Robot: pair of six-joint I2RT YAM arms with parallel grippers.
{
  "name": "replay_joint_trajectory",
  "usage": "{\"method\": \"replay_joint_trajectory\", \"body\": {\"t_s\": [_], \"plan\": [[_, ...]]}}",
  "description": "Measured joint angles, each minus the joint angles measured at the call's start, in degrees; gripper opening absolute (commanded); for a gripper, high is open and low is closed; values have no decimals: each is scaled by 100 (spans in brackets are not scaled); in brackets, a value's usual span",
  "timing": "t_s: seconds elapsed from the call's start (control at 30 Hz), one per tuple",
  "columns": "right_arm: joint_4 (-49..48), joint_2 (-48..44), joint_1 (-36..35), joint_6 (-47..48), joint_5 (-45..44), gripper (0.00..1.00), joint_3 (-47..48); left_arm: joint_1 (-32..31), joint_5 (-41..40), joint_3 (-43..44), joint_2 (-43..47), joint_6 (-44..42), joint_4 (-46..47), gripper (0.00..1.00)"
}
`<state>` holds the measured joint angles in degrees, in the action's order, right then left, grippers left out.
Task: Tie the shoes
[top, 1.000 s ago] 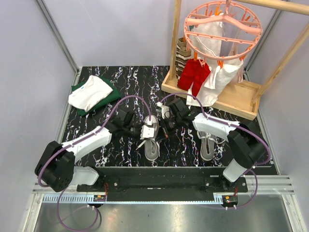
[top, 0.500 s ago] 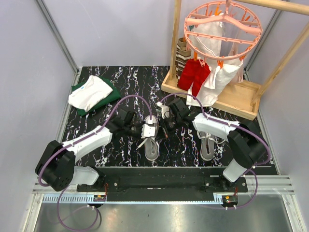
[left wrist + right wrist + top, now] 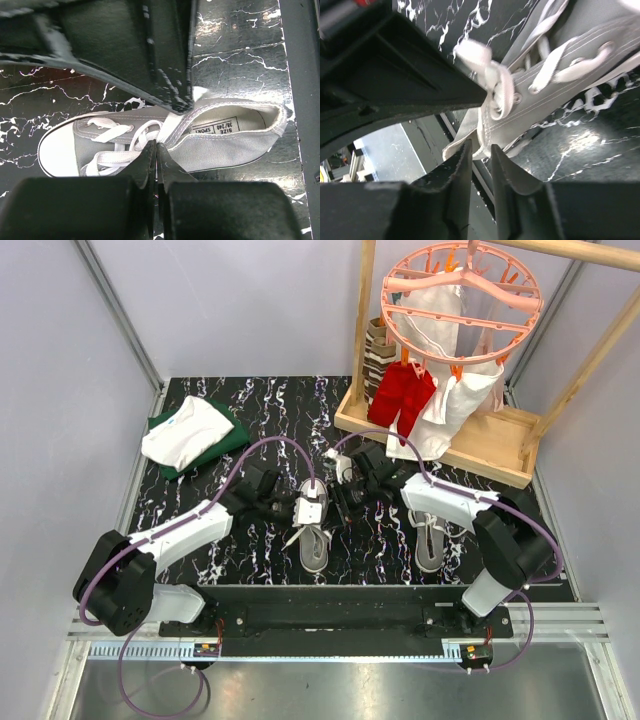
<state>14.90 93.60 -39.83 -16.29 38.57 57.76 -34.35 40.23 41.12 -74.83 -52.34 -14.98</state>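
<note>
Sneaker of grey canvas lies by the near edge's middle, long axis near-to-far; left gripper, at its left flank, clenched seemingly on white lace; right gripper equally near opposite, grasp untellable.

At ten o'clock on the black marbled table we see a folded white top lying on green cloth. At two o'clock stands a wooden rack. Its pink ring hanger carries a red garment and white cloths.
</note>
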Motion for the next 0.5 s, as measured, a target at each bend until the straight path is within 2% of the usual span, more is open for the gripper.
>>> {"method": "replay_joint_trajectory", "body": {"t_s": [0.27,0.5], "plan": [[20,61,236,133,-26,30,411,-15,0,0,2,-90,-63,0],[-4,522,236,223,-59,30,601,-15,2,0,11,-175,-131,0]]}}
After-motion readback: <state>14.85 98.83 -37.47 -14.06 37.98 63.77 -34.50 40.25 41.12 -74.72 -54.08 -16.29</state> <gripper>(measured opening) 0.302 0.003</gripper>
